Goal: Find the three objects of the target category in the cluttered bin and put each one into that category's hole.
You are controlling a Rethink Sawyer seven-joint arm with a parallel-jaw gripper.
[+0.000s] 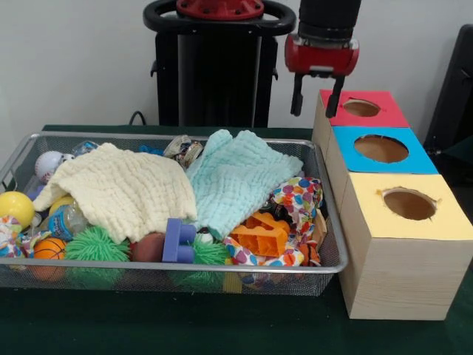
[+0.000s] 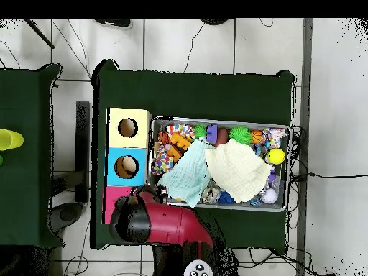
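The wire mesh bin [image 1: 177, 268] is full of toys and cloths. Polka-dot cloth [image 1: 299, 198] lies bunched at the bin's right end, with more of it [image 1: 255, 255] under an orange toy at the front. I cannot tell how many pieces there are. In the overhead view the dotted cloth [image 2: 164, 154] lies at the bin's [image 2: 219, 121] left end, beside the boxes. The yellow-topped hole [image 1: 409, 204] [image 2: 128, 128] is in the nearest box. My gripper [image 1: 316, 103] is open and empty. It hangs above the bin's far right corner, next to the red-topped box.
A cream cloth [image 1: 122, 188] and a mint-green cloth [image 1: 240, 181] cover the bin's middle. An orange toy [image 1: 262, 235], a purple block [image 1: 176, 240], green spiky balls [image 1: 96, 244] and a yellow ball [image 1: 15, 207] lie around them. The blue-topped hole [image 1: 380, 148] and the red-topped hole [image 1: 361, 108] stand behind the yellow one.
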